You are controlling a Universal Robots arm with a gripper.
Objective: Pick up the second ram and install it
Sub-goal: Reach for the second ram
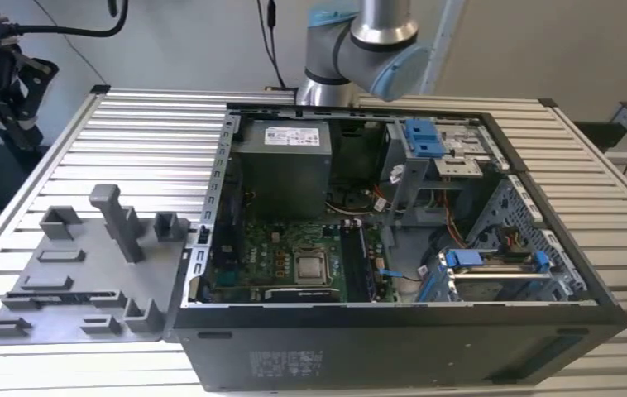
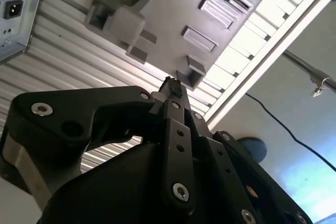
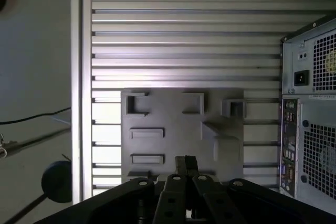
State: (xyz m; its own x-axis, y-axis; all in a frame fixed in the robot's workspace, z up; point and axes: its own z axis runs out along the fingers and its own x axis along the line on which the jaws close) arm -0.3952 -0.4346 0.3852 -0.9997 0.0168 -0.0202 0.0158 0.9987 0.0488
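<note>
Black linkage gripper (image 2: 170,85), clenched on nothing, hangs well above grey plastic fixture plate (image 3: 178,129). Slim dark second ram (image 1: 350,258) seemingly seated three o'clock of square silver processor (image 1: 311,266); installation apparently complete.

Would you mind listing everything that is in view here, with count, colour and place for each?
table: one, silver, slatted, under everything
computer case: one, black, side open, on the table
power supply: one, grey, inside the case at its far end
motherboard: one, green, on the case floor
processor chip: one, silver, square, on the motherboard
fixture plate: one, grey, with upright blocks, on the table at the exterior view's left of the case
cable: one, black, hanging at the exterior view's upper left
robot arm: one, silver with grey-blue joints, behind the case
hand: one, black, shut, above the fixture plate in both wrist views
</note>
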